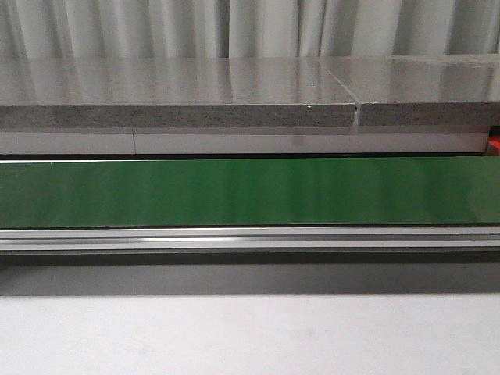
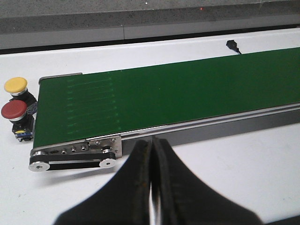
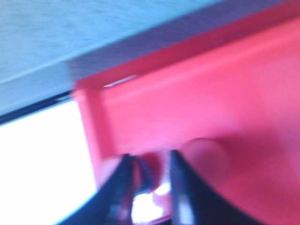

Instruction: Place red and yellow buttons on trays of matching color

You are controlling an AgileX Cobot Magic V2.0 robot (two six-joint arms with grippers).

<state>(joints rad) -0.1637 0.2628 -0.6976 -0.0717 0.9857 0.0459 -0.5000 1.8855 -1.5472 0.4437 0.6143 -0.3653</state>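
Observation:
In the left wrist view a yellow button (image 2: 15,85) and a red button (image 2: 13,111) stand on black bodies on the white table, just off the end of the green conveyor belt (image 2: 187,89). My left gripper (image 2: 151,143) is shut on nothing, well above the table on the near side of the belt's rail. The right wrist view is blurred. There my right gripper (image 3: 149,161) hangs over the red tray (image 3: 197,98) near its corner, partly open above a small red button (image 3: 147,172) with a dark body. A round pinkish shape (image 3: 206,159) lies in the tray beside the fingers. No yellow tray is in view.
The front view shows only the green belt (image 1: 250,191), its aluminium rail (image 1: 250,236), a grey stone counter (image 1: 180,94) behind and a sliver of red (image 1: 494,144) at the right edge. A black plug (image 2: 232,45) lies beyond the belt.

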